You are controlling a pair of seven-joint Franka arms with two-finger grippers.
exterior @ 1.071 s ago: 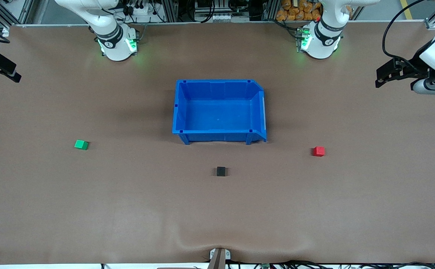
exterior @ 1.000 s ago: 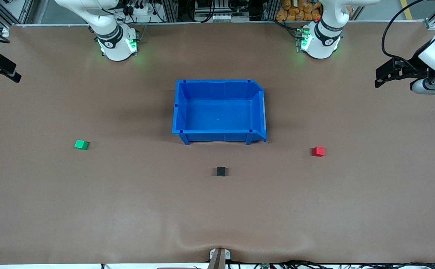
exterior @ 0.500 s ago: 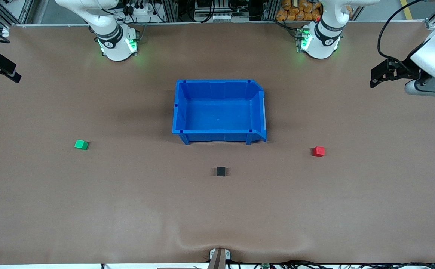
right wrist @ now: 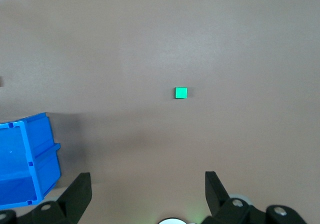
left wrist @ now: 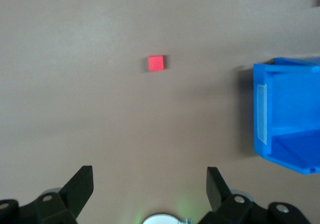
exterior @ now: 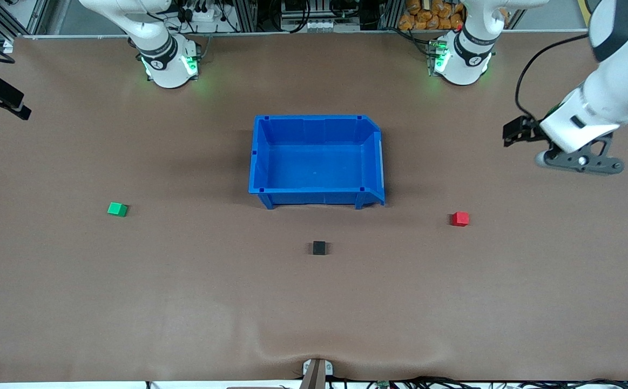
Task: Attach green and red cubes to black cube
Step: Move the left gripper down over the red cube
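The green cube [exterior: 117,209] lies on the table toward the right arm's end; it also shows in the right wrist view [right wrist: 181,92]. The red cube [exterior: 460,219] lies toward the left arm's end and shows in the left wrist view [left wrist: 156,63]. The black cube [exterior: 319,248] sits between them, nearer the front camera than the blue bin [exterior: 316,190]. My left gripper [exterior: 512,132] hangs open and empty in the air over the table at the left arm's end [left wrist: 150,172]. My right gripper [exterior: 14,105] hangs open and empty at the right arm's end [right wrist: 147,176].
The blue bin stands mid-table with nothing in it; its wall shows in the left wrist view [left wrist: 285,149] and its corner in the right wrist view [right wrist: 30,174]. The brown mat [exterior: 184,302] has a small bulge at its front edge.
My left arm has swung in from the table's end and lower, bringing its gripper closer to the red cube. The right arm and the cubes have not moved.
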